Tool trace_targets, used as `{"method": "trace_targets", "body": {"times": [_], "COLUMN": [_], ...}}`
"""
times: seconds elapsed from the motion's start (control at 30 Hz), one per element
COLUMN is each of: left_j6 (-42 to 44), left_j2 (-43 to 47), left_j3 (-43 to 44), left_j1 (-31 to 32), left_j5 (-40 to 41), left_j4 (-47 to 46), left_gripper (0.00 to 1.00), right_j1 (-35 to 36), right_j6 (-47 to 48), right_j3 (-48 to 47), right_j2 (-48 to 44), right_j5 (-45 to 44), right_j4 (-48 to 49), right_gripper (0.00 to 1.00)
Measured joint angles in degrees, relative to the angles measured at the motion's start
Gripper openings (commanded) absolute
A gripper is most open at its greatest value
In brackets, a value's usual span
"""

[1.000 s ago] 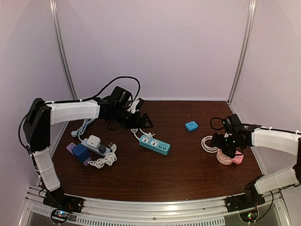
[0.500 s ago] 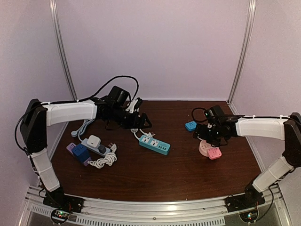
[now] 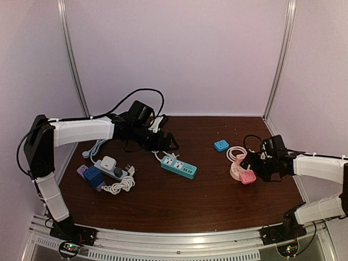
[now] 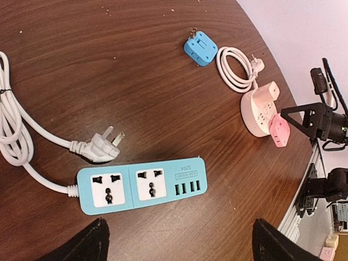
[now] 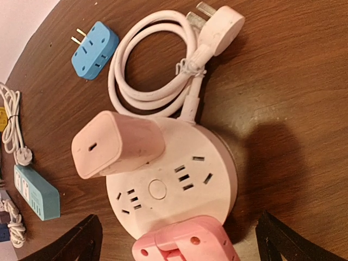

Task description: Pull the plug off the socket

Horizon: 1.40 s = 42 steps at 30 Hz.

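I'm scanning for print, and the only lettering I catch is on the teal power strip (image 4: 138, 185). It's two tiny dark lines beside its USB ports, upside down in my left wrist view and too small to read. The round pink socket (image 5: 174, 185) and the blue adapter (image 5: 93, 50) give me nothing legible.

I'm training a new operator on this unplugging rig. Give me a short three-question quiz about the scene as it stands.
1. True or false: a plug sits in the teal power strip.
2. What colour is the charger plugged into the round socket?
3. The right gripper is: A) open; B) shut on that charger; C) shut, empty.
Key: 1 false; 2 pink; 3 A.
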State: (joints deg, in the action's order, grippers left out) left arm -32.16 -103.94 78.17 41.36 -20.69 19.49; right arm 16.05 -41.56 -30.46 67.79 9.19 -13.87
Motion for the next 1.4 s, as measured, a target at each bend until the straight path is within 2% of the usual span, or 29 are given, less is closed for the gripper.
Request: {"method": "trace_targets", "body": {"times": [0.13, 0.37, 0.5, 0.63, 0.77, 0.97, 1.1, 1.23, 1.4], "left_j6": [-0.39, -1.05, -1.9, -3.5, -7.34, -15.63, -20.44, -25.59, -30.29], "left_j2": [0.0, 0.0, 0.0, 0.0, 0.04, -0.7, -4.55, -9.6, -15.58], "left_j3": [0.07, 0.15, 0.15, 0.15, -0.79, -3.23, -0.31, 2.27, 6.4], "left_j1": [0.26, 0.26, 0.26, 0.26, 0.26, 1.62, 4.68, 7.65, 9.84], "left_j5": [0.13, 0.46, 0.87, 1.03, 0.61, 0.04, 0.94, 2.91, 5.35], "left_j4": [0.0, 0.02, 0.04, 0.0, -2.23, -7.39, -10.47, -13.77, -15.08], "left_gripper": [0.92, 0.92, 0.92, 0.92, 0.9, 0.83, 0.77, 0.75, 0.76], "right_j1": [3.15, 16.37, 22.49, 24.94, 25.27, 23.06, 18.08, 13.29, 11.13], "right_j6": [-0.83, -7.45, -10.29, -10.69, -9.49, -6.34, -4.2, -1.79, 0.96], "right_j3": [-0.02, -1.73, -8.57, -17.03, -21.09, -20.24, -17.86, -16.13, -15.69], "right_j2": [1.36, 6.05, 14.45, 22.82, 23.19, 13.92, 9.09, 8.63, 9.64], "right_j5": [2.16, 2.32, 2.36, 3.06, 2.67, -0.76, -2.01, -1.88, 0.02], "right_j4": [2.25, 6.34, 9.01, 12.02, 12.07, 6.97, 5.42, 4.17, 4.22], "right_gripper": [1.0, 1.0, 1.0, 1.0, 1.0, 1.0, 1.0, 1.0, 1.0]}}
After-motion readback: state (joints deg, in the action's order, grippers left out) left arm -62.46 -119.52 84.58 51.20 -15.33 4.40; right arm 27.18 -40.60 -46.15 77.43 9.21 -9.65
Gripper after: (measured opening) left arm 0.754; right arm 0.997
